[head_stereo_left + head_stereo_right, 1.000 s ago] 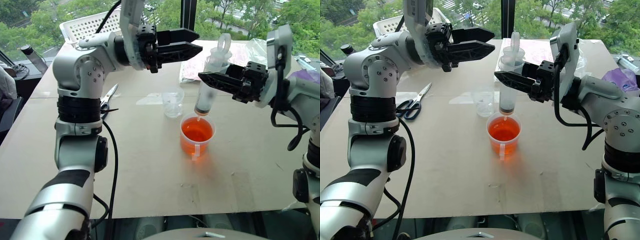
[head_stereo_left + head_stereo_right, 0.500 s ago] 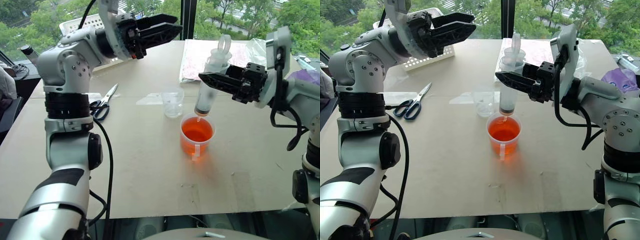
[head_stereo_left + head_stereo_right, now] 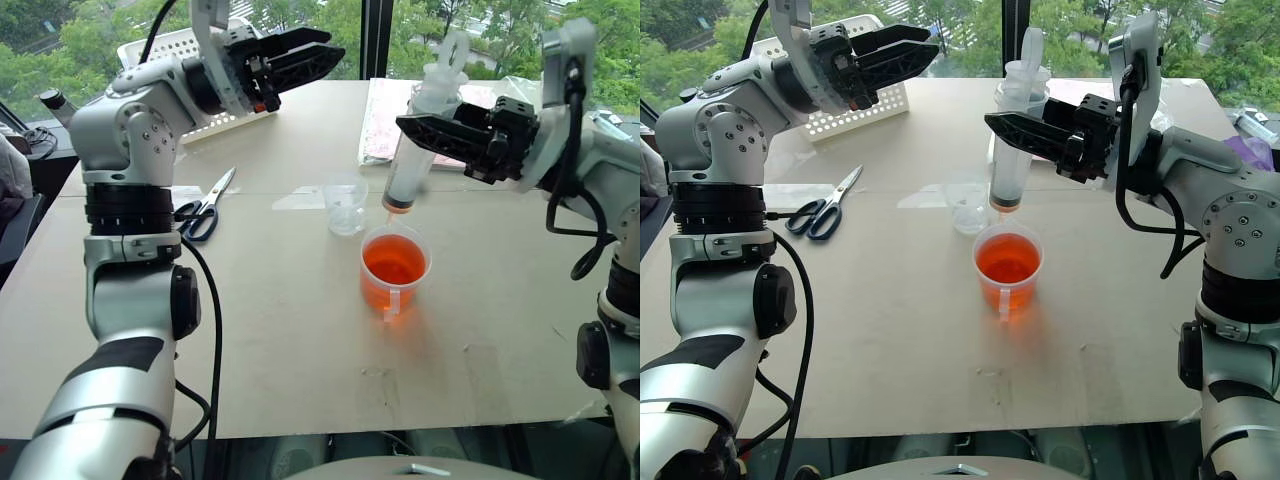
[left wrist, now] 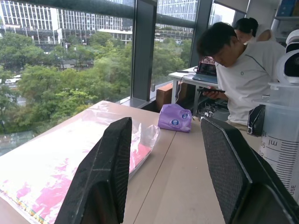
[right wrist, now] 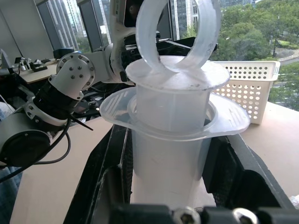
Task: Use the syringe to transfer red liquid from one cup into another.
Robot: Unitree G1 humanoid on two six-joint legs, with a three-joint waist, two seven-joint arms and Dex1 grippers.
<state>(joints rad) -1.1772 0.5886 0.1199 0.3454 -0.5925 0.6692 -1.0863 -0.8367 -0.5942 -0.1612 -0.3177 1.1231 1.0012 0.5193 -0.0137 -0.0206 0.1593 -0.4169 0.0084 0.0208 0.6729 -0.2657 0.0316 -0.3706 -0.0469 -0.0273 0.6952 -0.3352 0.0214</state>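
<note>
Over the table, right gripper clamps syringe above cup.

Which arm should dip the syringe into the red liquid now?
Right. Its tool grips the syringe, tip just above the handled cup. The left tool is empty, up by the basket.

counter: tan board top | handled cup with red liquid near middle | small cup just behind-left of it | scissors at left | white basket far left | pink-printed plastic bag far right | purple pouch beyond it
</note>
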